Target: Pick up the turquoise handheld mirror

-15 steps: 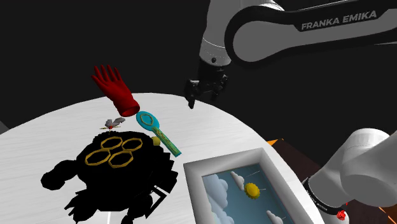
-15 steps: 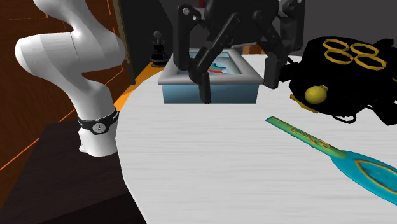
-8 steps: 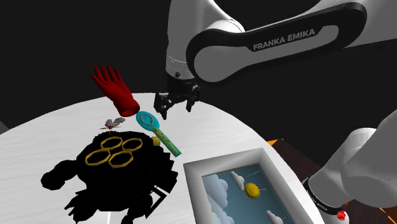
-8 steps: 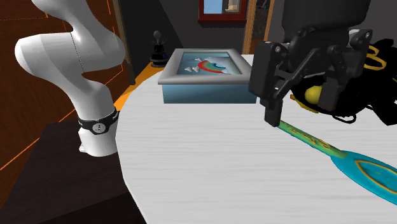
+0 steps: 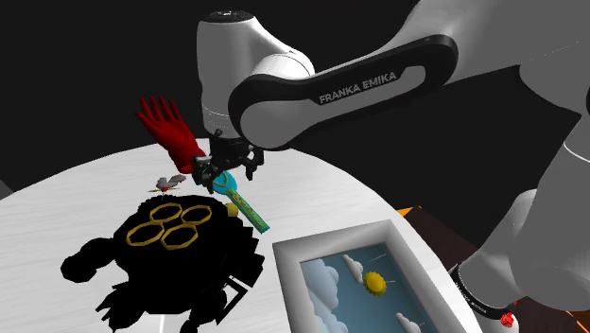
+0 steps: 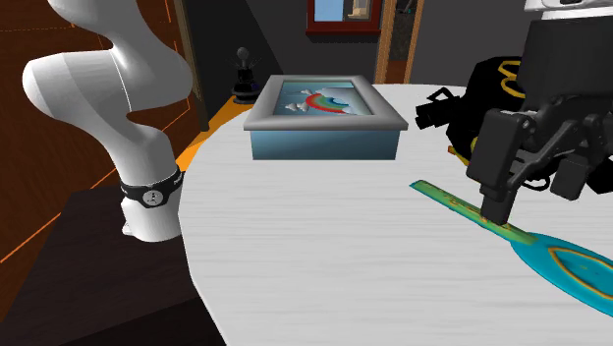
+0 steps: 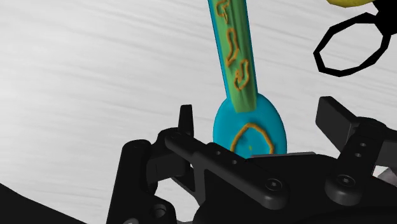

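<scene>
Black two-finger gripper [image 7: 261, 119] wide open, holding nothing; fingers [image 7: 186, 119] straddle head of turquoise oval handheld mirror w/ green, orange-patterned handle [image 7: 238, 60], no contact. Mirror lies flat on white round table [image 5: 326, 194], just right of black gold-ringed object [image 5: 170, 227] in shoulder view.

One mirror [image 5: 242, 201], one glove [image 5: 170, 132], one tray [image 5: 326, 238], four rings [image 5: 170, 224]

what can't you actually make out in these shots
The mirror head: shoulder view, partly covered by the end effector.
Its far end: second exterior view, cut off by the right edge.
The black object: shoulder view, pure black, shape unreadable; second exterior view, largely behind the end effector.
The small figure by the glove: shoulder view, too small.
</scene>
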